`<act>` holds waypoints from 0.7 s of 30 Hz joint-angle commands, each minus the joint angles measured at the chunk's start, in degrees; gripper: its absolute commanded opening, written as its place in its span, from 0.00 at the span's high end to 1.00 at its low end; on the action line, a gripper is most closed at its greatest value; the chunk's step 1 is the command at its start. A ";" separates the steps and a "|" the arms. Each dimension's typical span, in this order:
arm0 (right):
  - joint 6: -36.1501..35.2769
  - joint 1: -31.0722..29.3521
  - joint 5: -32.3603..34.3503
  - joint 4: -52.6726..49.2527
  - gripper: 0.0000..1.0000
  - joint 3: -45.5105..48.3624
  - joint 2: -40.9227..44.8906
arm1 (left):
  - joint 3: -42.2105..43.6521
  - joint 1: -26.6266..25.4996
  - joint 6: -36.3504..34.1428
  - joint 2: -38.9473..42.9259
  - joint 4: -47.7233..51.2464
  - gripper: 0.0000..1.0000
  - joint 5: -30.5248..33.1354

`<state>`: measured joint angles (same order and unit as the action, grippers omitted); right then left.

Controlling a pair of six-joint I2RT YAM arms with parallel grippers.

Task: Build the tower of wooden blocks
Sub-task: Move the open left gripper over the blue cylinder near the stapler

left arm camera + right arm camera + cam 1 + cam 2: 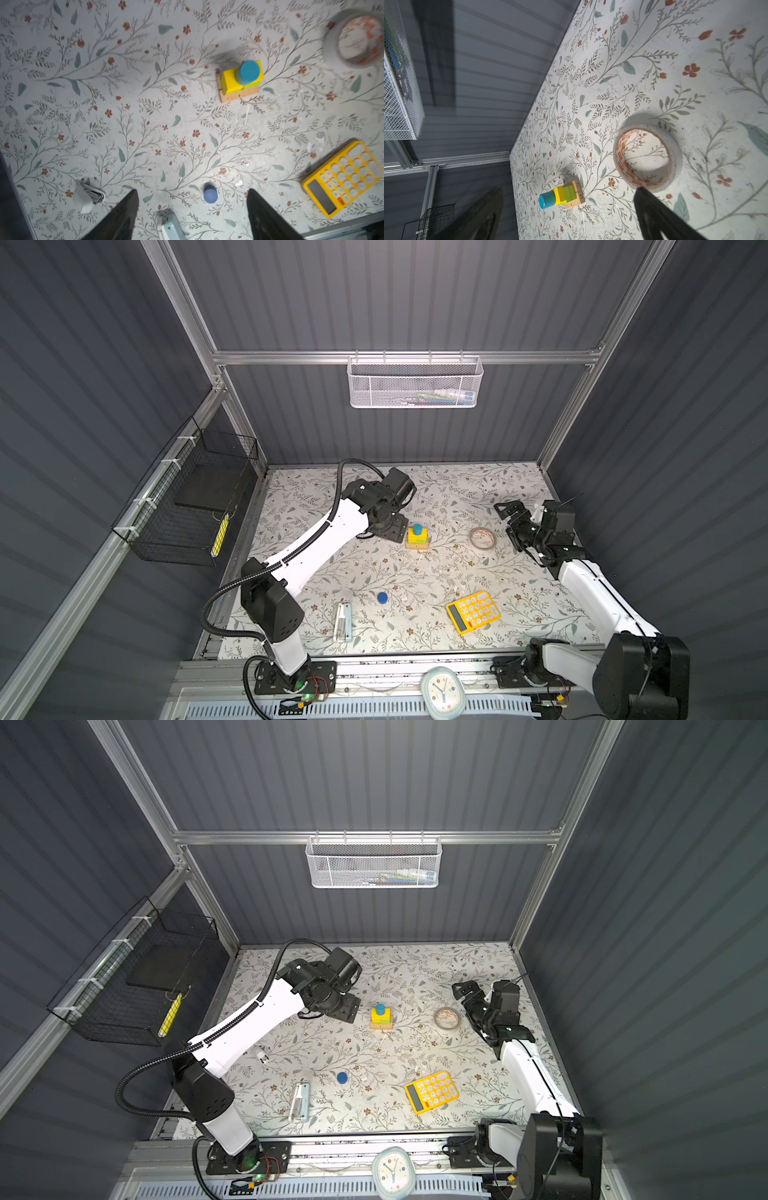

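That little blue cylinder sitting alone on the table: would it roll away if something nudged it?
The loose blue cylinder seems to stand on its flat end, so a push would probably slide it; tipped onto its side, it would likely roll. Short and solid-looking, it is probably stiff and light.

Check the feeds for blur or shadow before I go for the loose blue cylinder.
Left wrist view: tape roll smeared, tower slightly soft, loose blue cylinder clear enough. Right wrist view: tower and tape roll sharp, tape roll throwing a dark shadow. Both top views: evenly lit, blocks small.
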<state>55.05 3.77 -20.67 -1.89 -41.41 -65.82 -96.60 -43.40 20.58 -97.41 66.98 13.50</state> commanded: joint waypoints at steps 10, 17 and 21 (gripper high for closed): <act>-4.01 0.36 -2.38 -7.04 0.01 -4.29 2.15 | 20.98 -0.78 8.52 8.20 -5.62 0.21 -6.21; -3.52 0.34 -2.80 -7.19 0.01 -4.23 1.11 | 25.42 -3.91 10.95 7.27 -8.18 0.21 -7.71; -3.43 0.36 -2.04 -7.32 0.01 -3.70 1.39 | 27.13 -6.05 12.07 5.90 -10.16 0.22 -8.43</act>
<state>52.27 3.84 -22.74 -8.45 -45.12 -65.25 -70.87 -48.38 30.61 -90.52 58.78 6.66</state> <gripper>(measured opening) 0.992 0.783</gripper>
